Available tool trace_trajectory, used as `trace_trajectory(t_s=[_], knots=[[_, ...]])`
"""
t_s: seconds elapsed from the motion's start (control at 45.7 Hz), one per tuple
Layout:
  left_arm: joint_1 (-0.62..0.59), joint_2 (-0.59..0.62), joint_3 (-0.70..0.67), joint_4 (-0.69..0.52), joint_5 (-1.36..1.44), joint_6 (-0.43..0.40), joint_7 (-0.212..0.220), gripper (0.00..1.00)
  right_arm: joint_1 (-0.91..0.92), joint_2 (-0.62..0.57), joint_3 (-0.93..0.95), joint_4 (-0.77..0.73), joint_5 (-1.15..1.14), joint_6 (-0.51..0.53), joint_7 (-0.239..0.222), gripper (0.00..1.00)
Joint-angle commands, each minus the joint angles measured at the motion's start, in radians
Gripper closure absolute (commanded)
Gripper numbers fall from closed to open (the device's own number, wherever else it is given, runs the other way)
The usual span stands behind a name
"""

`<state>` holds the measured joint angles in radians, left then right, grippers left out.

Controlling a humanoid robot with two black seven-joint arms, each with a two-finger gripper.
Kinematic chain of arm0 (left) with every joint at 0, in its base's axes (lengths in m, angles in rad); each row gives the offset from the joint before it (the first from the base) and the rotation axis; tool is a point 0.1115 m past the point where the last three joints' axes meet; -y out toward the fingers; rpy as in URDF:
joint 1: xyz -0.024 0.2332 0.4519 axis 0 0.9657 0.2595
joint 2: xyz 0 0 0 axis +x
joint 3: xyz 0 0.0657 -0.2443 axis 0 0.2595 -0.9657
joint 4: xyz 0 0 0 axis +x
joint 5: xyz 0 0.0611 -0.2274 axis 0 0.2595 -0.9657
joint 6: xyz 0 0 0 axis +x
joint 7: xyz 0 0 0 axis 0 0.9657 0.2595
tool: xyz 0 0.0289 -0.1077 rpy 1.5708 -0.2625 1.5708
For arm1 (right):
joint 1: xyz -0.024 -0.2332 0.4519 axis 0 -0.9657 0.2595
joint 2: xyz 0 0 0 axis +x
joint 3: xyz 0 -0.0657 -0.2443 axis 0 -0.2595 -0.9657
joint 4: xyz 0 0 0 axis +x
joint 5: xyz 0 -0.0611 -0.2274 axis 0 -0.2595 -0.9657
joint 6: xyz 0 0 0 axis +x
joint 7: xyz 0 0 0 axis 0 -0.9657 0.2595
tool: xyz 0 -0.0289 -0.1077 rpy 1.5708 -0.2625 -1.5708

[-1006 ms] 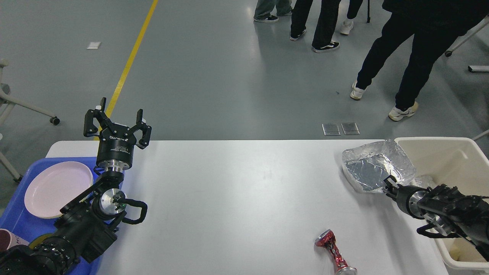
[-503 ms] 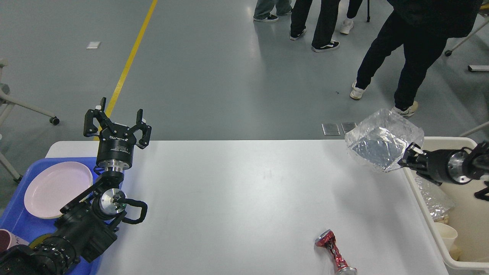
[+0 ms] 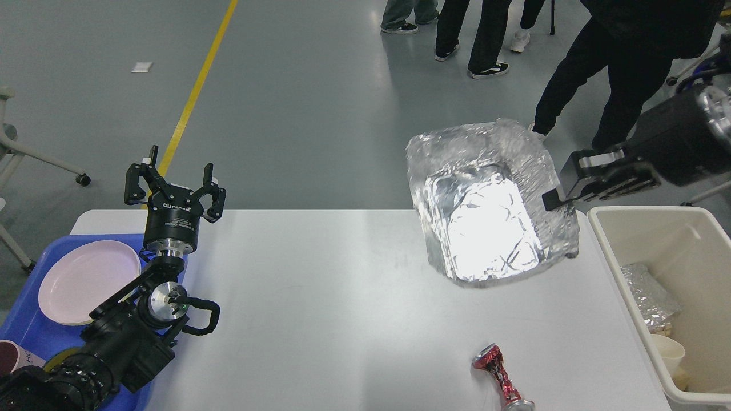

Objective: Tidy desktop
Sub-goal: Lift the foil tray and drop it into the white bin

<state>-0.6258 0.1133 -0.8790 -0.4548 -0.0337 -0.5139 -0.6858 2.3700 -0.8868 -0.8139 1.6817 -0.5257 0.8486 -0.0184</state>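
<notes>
The white desktop [image 3: 342, 308] fills the lower view. My right gripper [image 3: 557, 200] comes in from the upper right, close to the camera, and is shut on the right rim of a silver foil tray [image 3: 485, 222], holding it in the air, tilted with its inside facing me. A crushed red can [image 3: 502, 379] lies near the front edge. My left gripper [image 3: 174, 182] is open and empty, pointing forward above the table's far left edge.
A blue tray [image 3: 34, 337] at the left holds a pink plate [image 3: 88, 279] and a dark cup [image 3: 14, 357]. A beige bin [image 3: 674, 228] at the right holds crumpled foil [image 3: 648, 294] and a paper cup [image 3: 668, 351]. People stand on the floor behind.
My right gripper has lifted the foil tray from the table's right side, up and towards the camera, so it looks much larger now. The left arm has not moved.
</notes>
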Motion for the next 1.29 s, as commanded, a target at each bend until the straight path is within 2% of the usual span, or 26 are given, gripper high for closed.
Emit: trace_trajectory(t_s=[0.0, 0.175, 0.372, 0.503, 0.634, 0.7, 0.787, 0.897, 1.094, 1.116, 1.137, 1.159, 1.181, 1.203, 1.269], knots=[[0.0, -0.001, 0.0, -0.001, 0.0, 0.0, 0.0, 0.03, 0.015, 0.023, -0.01, 0.035, 0.0, -0.014, -0.037, 1.0], [0.0, -0.001, 0.0, 0.001, 0.0, 0.0, 0.0, 0.03, -0.06, 0.016, -0.12, -0.063, -0.005, -0.074, -0.052, 1.0], [0.0, -0.001, 0.0, -0.001, 0.0, 0.0, 0.0, 0.03, -0.4, -0.058, -0.157, -0.475, -0.014, -0.206, -0.051, 1.0], [0.0, -0.001, 0.0, -0.001, 0.0, 0.0, 0.0, 0.03, -0.72, -0.044, -0.104, -0.726, 0.004, -0.411, -0.041, 1.0], [0.0, -0.001, 0.0, 0.001, 0.0, 0.0, 0.0, 0.03, -1.11, 0.044, 0.018, -0.971, 0.062, -0.65, -0.041, 1.0], [0.0, -0.001, 0.0, 0.001, 0.0, 0.0, 0.0, 0.03, -1.306, 0.112, 0.091, -1.12, 0.146, -0.735, -0.041, 1.0], [0.0, -0.001, 0.0, 0.001, 0.0, 0.0, 0.0, 0.03, -1.532, 0.253, 0.165, -1.365, 0.28, -0.796, -0.041, 1.0], [0.0, -0.001, 0.0, 0.001, 0.0, 0.0, 0.0, 0.03, -1.719, 0.439, 0.176, -1.66, 0.401, -0.815, -0.041, 1.0], [0.0, -0.001, 0.0, -0.001, 0.0, 0.0, 0.0, 0.03, -1.769, 0.471, 0.173, -1.686, 0.429, -0.905, -0.046, 1.0], [0.0, -0.001, 0.0, 0.001, 0.0, 0.0, 0.0, 0.03, -1.77, 0.471, 0.173, -1.686, 0.431, -0.913, -0.046, 0.67], [0.0, -0.001, 0.0, -0.001, 0.0, 0.0, 0.0, 0.03, -1.773, 0.474, 0.173, -1.685, 0.429, -0.921, -0.044, 0.01], [0.0, -0.001, 0.0, -0.001, 0.0, 0.0, 0.0, 0.03, -1.776, 0.474, 0.17, -1.68, 0.428, -0.925, -0.041, 0.0], [0.0, -0.001, 0.0, 0.001, 0.0, 0.0, 0.0, 0.03, -1.782, 0.474, 0.171, -1.68, 0.428, -0.933, -0.04, 0.08], [0.0, -0.001, 0.0, 0.001, 0.0, 0.0, 0.0, 0.03, -1.789, 0.474, 0.173, -1.679, 0.428, -0.939, -0.04, 0.0], [0.0, 0.0, 0.0, 0.001, 0.0, 0.0, 0.0, 0.03, -1.795, 0.477, 0.173, -1.679, 0.431, -0.958, -0.041, 0.0]])
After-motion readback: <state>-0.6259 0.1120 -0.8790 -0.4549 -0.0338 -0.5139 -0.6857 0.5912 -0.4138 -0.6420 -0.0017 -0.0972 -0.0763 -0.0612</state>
